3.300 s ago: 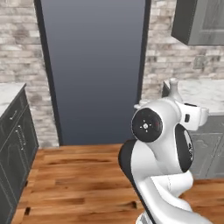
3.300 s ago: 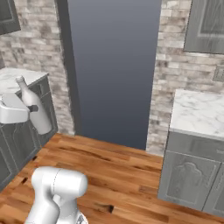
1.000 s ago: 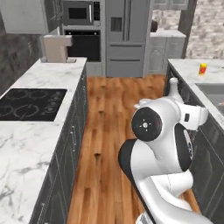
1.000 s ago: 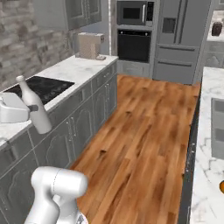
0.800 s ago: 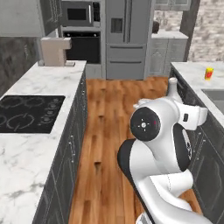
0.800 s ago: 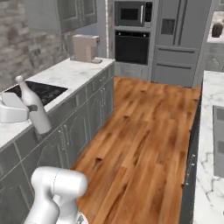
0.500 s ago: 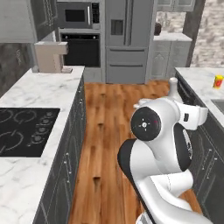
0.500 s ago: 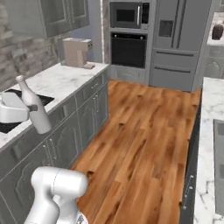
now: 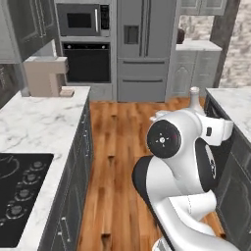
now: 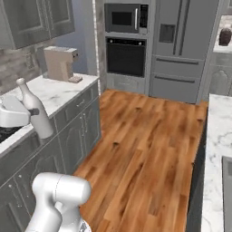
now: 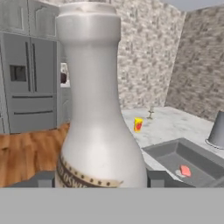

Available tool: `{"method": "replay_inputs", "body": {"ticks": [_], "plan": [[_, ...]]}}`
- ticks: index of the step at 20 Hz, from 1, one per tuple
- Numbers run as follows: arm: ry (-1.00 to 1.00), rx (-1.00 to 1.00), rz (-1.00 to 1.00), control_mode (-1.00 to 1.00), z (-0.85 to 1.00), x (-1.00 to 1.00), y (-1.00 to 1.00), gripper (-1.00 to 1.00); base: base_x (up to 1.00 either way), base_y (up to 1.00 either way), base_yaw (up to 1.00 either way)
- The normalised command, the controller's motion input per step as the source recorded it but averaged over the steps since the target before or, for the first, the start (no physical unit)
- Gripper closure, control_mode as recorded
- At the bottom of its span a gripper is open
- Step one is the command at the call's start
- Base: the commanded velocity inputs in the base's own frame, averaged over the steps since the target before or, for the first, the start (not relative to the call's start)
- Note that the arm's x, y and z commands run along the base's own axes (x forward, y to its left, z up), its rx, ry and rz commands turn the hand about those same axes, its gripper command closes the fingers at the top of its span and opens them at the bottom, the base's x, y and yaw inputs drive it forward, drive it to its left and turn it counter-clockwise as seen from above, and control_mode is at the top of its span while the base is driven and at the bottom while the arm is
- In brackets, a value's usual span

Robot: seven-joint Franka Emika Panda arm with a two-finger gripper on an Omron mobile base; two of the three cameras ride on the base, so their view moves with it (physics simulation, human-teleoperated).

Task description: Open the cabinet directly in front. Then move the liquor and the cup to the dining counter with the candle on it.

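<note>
My gripper [image 11: 101, 178] is shut on the liquor [image 11: 97, 109], a pale brownish-grey bottle with a slim neck and a label band, held upright. The bottle's neck [image 9: 195, 97] rises behind the arm in the left base view. In the right base view the liquor [image 10: 36, 114] stands beside the white hand. Past it, the yellow cup [image 11: 138, 124] with a red mark stands on the white marble dining counter [image 11: 175, 124], close to the small candle [image 11: 151, 113]. The cabinet is out of view.
A sink [image 11: 189, 161] holding a small red thing is set into the dining counter, with a grey cylinder [image 11: 217, 128] beyond it. A black cooktop [image 9: 17, 188] and a coffee machine [image 9: 45, 76] sit on the left counter. Oven [image 10: 125, 56] and fridge [image 10: 181, 43] stand ahead across a wooden floor.
The whole picture has shifted as the base moved: the oven and fridge are nearer and the cooktop has slid toward the lower left. The bottle stays in my gripper.
</note>
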Motion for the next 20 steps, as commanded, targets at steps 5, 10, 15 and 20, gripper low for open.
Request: {"method": "replay_inputs", "body": {"ticks": [5,10,15,20], "plan": [[0.0,0.0,0.0,1.0,0.0,0.0,0.0,1.0,1.0,0.02,-0.07],[0.0,0.0,0.0,1.0,0.0,0.0,0.0,1.0,1.0,0.06,-0.14],[0.0,0.0,0.0,1.0,0.0,0.0,0.0,1.0,1.0,0.33,-0.29],[0.0,0.0,0.0,1.0,0.0,0.0,0.0,1.0,1.0,0.62,-0.46]]}}
